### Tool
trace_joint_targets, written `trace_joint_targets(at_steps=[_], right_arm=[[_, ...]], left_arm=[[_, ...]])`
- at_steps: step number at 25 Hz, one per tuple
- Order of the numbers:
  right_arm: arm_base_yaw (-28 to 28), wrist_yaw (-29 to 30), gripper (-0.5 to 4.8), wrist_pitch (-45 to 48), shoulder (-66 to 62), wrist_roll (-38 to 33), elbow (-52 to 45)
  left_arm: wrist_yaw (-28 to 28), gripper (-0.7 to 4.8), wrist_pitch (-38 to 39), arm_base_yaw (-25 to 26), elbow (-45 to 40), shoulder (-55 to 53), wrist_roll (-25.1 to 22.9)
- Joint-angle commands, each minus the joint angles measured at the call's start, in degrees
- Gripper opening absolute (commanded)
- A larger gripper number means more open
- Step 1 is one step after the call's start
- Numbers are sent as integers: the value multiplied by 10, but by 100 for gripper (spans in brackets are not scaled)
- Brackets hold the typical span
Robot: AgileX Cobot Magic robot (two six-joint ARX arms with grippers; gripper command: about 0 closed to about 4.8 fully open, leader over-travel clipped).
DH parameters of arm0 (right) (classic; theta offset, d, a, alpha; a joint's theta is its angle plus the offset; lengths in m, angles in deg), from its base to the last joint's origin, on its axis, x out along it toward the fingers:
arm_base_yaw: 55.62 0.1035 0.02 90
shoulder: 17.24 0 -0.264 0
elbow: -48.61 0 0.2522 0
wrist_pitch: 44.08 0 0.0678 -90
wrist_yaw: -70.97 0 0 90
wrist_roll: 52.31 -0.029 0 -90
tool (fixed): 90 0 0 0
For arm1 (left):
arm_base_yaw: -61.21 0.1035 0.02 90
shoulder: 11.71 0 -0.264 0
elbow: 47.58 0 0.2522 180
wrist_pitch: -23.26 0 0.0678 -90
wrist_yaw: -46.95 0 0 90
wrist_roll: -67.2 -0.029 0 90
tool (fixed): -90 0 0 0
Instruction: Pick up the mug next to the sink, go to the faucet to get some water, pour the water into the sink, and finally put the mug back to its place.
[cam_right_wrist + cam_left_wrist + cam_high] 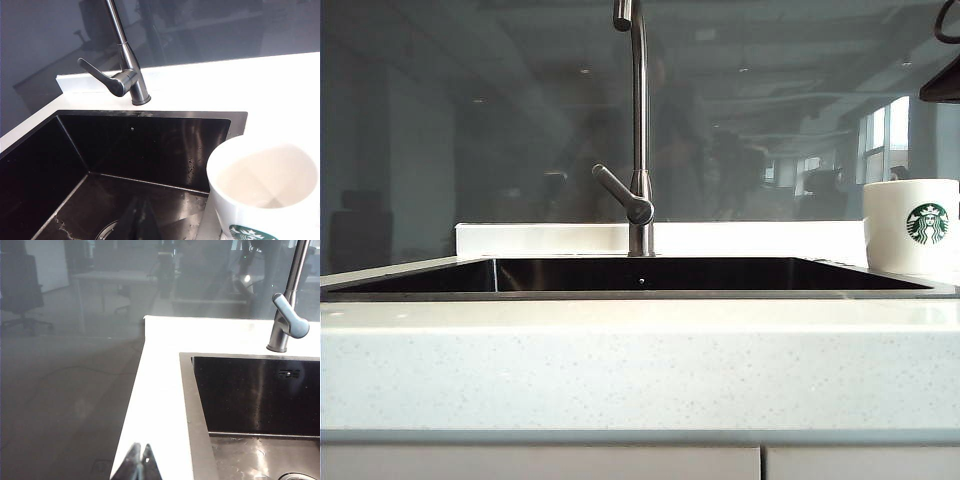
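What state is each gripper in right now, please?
Left gripper: closed, holding nothing, beside the sink.
Right gripper: closed, holding nothing, over the sink near the mug.

Glossy white ceramic mug (910,227); brushed-steel faucet (639,130); speckled glossy counter (640,365).

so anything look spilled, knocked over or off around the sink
Nothing stands out. The mug stands upright and empty on the counter right of the sink, the faucet is upright, and no spill shows.
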Motion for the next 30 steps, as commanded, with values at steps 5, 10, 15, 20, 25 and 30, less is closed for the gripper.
trace_joint_targets(at_steps=[5,10,15,20,25,30], right_arm=[[0,1,-8,10,2,0,3],[0,1,-8,10,2,0,3],[-2,-3,-8,12,20,0,3],[-1,-66,-8,-31,133,2,3],[0,-228,-9,-148,250,20,-30],[-2,-252,-8,-148,409,35,-147]], left_arm=[[0,-4,-7,0,2,0,2],[0,-4,-7,0,2,0,2],[0,-4,-7,0,2,0,2],[0,-4,-7,0,2,0,2],[0,-4,-7,0,2,0,2],[0,-4,-7,0,2,0,2]])
